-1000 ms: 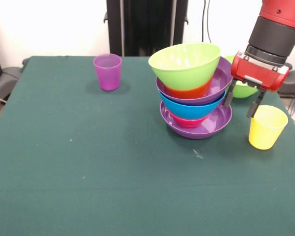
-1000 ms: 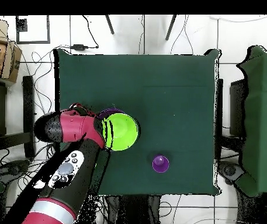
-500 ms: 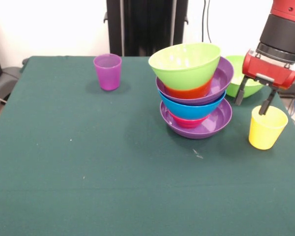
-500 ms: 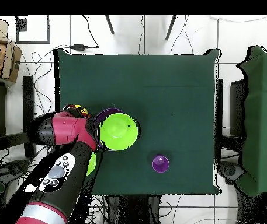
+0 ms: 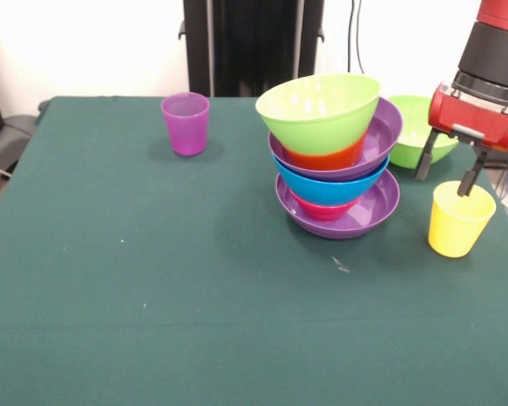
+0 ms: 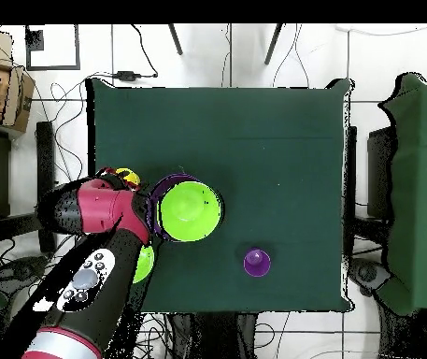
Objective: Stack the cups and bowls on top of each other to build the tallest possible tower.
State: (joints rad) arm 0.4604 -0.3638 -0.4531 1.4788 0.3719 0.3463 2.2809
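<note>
Two cups: yellow cup (image 5: 460, 218) upright, mouth up, under open pincer (image 5: 447, 174).

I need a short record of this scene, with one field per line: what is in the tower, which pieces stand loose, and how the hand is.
tower: nested plastic bowls; wide purple base, red-pink, blue, second purple, orange, lime green on top
loose cups: translucent purple plastic cup upright, apart from the tower; yellow plastic cup upright beside it
loose bowl: second lime green bowl behind the tower
hand: red and black hand, open, empty, above the yellow cup
table: dark green cloth
</note>
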